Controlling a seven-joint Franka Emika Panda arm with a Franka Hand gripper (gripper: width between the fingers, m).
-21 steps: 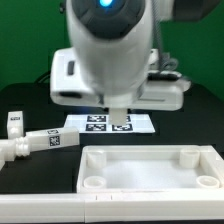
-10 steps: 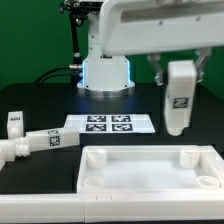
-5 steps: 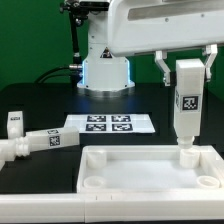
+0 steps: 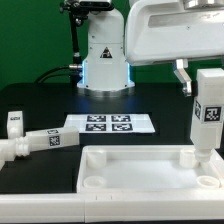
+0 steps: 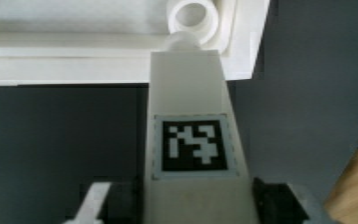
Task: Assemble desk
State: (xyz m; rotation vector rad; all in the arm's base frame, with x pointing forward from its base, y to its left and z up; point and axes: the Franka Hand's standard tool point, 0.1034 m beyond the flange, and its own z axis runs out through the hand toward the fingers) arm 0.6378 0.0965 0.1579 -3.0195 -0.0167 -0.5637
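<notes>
In the exterior view, the gripper (image 4: 206, 84) had carried the leg (image 4: 209, 115) further toward the exterior view's right than half a second earlier. It was clamped on the leg's upper part, and the leg stood upright, its foot at the far corner of the desk top (image 4: 140, 172) on that side. I judged insertion near. Two loose legs (image 4: 40, 140) were close together on the other side, and the marker board (image 4: 108, 124) lay behind the top. Neither stood in the way.

In the wrist view, the fingers (image 5: 99, 202) pinched the leg (image 5: 194, 110). Its tip sat just beside the corner hole (image 5: 194, 17) and looked not yet seated.
</notes>
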